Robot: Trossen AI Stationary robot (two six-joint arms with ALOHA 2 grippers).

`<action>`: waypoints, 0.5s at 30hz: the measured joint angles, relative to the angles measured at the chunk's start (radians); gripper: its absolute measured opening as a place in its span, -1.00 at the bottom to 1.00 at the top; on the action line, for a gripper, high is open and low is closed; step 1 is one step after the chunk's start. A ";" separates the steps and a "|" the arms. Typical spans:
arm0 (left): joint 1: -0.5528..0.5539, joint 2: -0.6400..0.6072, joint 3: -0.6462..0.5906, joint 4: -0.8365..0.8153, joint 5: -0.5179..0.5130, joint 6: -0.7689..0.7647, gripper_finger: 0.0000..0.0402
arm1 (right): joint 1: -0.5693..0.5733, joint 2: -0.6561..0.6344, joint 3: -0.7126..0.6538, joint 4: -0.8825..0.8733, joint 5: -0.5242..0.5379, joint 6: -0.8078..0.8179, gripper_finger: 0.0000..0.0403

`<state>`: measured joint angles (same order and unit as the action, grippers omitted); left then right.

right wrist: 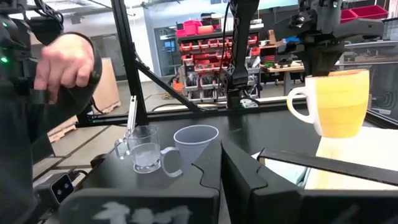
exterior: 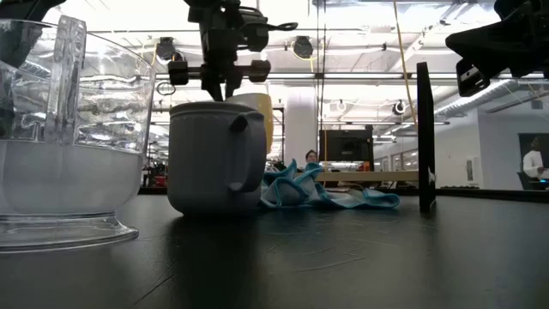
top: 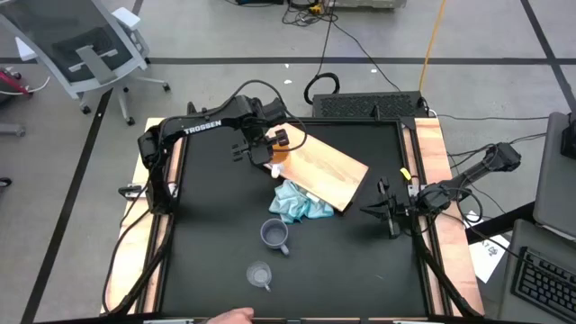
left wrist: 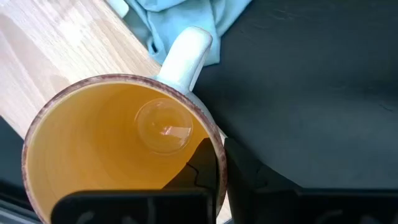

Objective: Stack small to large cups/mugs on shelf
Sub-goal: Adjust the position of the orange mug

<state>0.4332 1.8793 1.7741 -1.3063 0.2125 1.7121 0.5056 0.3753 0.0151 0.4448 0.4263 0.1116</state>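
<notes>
Near edge: clear see-through plastic cup [top: 259, 274] on black table [top: 360, 261] | behind it: grey-blue ceramic mug [top: 274, 236] | middle: crumpled light blue cloth [top: 297, 203] | far: left gripper [top: 270, 150] clamped on rim of orange mug with white handle [right wrist: 336, 102], over light-wood board shelf [top: 328, 171] | right gripper [top: 391, 212] closed, empty, at right edge.

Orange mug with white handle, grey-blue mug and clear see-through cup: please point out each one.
Orange mug with white handle [right wrist: 339, 102]: right wrist view, outer wall.
Grey-blue mug [top: 274, 233]: high view, inside the rim.
Clear see-through cup [top: 259, 274]: high view, its open top.
</notes>
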 joint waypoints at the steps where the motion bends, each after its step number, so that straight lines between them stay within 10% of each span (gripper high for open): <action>1: 0.009 0.000 0.000 -0.004 -0.001 0.006 -0.95 | 0.000 0.000 0.000 0.000 0.000 0.000 -1.00; 15: 0.057 0.031 0.001 -0.028 0.007 0.073 -0.94 | -0.016 0.000 0.000 0.002 0.071 0.000 -1.00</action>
<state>0.4898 1.9107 1.7748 -1.3343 0.2192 1.7851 0.4901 0.3752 0.0151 0.4464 0.4976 0.1116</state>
